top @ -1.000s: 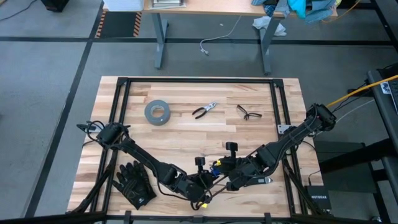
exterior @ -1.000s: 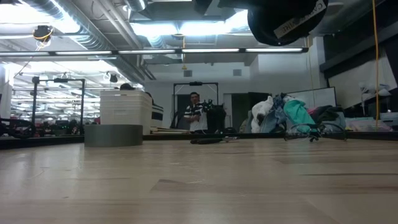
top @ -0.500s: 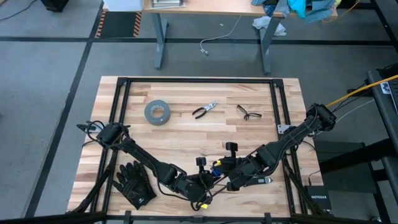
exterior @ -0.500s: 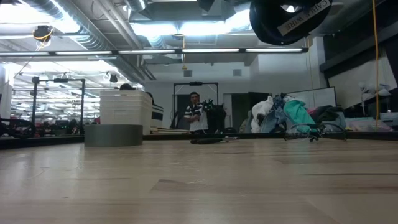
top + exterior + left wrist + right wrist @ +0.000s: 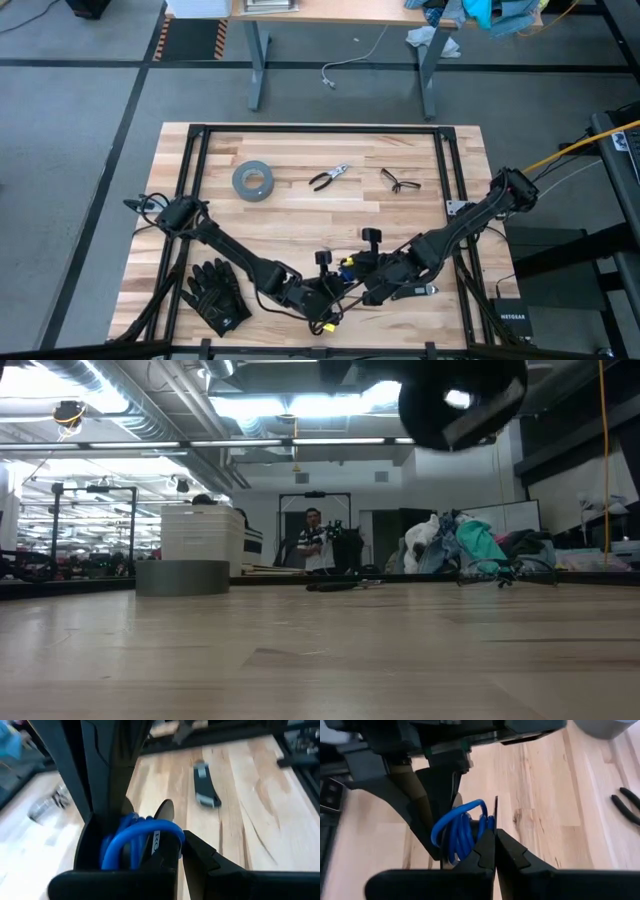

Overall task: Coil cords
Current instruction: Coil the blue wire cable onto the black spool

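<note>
Near edge, centre: left gripper (image 5: 322, 296) and right gripper (image 5: 352, 283) meet, both clamped on the cords (image 5: 459, 831), a blue coil held between them above the table (image 5: 300, 215). Farther back lie tape roll (image 5: 253, 180), pliers (image 5: 328, 177) and glasses (image 5: 399, 181).

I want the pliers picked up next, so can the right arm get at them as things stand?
Probably not yet. The way across the table to the pliers looks free, but the right gripper is shut on the cords, shared with the left gripper.
</note>
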You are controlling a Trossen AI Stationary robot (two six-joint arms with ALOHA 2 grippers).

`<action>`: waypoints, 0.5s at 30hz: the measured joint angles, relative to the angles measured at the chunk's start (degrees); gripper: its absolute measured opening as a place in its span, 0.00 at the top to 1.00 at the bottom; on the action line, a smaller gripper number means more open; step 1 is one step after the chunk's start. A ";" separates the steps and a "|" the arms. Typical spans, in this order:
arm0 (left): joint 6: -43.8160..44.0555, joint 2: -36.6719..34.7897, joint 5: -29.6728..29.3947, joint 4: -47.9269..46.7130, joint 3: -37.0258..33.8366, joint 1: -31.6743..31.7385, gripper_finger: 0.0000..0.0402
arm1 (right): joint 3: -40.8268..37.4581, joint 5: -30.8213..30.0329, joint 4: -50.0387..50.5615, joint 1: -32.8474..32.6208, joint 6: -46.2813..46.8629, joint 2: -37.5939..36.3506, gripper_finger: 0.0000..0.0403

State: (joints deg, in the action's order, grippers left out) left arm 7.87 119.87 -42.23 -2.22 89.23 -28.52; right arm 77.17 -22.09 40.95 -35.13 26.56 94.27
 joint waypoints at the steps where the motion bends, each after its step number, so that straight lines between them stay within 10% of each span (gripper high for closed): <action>1: 1.03 0.00 0.90 -1.29 0.00 0.14 1.00 | 0.00 -0.10 -0.01 0.13 0.01 0.68 0.99; 15: 11.46 1.11 3.01 -11.56 -2.67 0.38 1.00 | -0.02 1.62 -3.25 4.61 -3.03 7.97 0.99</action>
State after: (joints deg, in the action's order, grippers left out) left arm 19.33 120.99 -39.22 -13.78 86.56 -28.14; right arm 77.14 -20.47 37.69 -30.51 23.53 102.25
